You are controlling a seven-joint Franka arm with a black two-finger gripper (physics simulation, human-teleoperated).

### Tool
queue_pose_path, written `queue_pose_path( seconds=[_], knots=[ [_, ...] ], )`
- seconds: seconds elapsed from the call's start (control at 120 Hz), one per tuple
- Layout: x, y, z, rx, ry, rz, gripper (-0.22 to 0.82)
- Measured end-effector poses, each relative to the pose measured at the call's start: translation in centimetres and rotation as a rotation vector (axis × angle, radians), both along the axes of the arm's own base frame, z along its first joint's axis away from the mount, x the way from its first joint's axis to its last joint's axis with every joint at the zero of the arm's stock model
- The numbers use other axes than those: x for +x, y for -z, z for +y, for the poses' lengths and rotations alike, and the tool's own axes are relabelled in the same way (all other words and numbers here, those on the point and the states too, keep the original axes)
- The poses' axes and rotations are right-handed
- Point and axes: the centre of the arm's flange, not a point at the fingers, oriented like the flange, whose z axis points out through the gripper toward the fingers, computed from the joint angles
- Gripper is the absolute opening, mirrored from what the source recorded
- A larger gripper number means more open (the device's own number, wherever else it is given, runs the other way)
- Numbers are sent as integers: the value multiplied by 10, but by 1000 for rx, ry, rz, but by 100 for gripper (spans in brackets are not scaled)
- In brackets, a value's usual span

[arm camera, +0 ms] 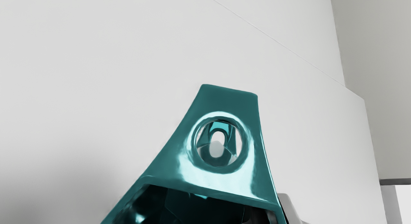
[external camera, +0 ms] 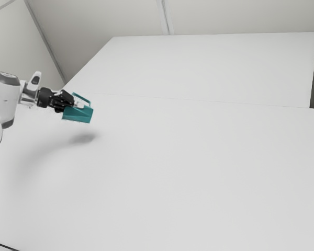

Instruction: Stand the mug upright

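Here the jaws (external camera: pixel 79 104) are pinching the teal mug (external camera: pixel 77 115) at its edge, standing only narrowly apart with its wall between them. The mug is hanging clear of the white surface (external camera: pixel 183 167), its shadow (external camera: pixel 83 138) falling below. In the wrist view, a round hole is showing through the teal, and a dark hollow (arm camera: pixel 205 206) is opening nearer the jaws.

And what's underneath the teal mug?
Beneath the teal mug is the white table, with a soft shadow. The patch the mug covers in the wrist view is hidden.
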Motion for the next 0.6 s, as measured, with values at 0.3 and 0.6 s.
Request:
queue_pose_path(
  seconds=[0.3,0.6],
  knots=[
    [-42,-62,-165,440,329,108,-18],
    [-75,-9,-234,776,454,120,-18]
  ],
)
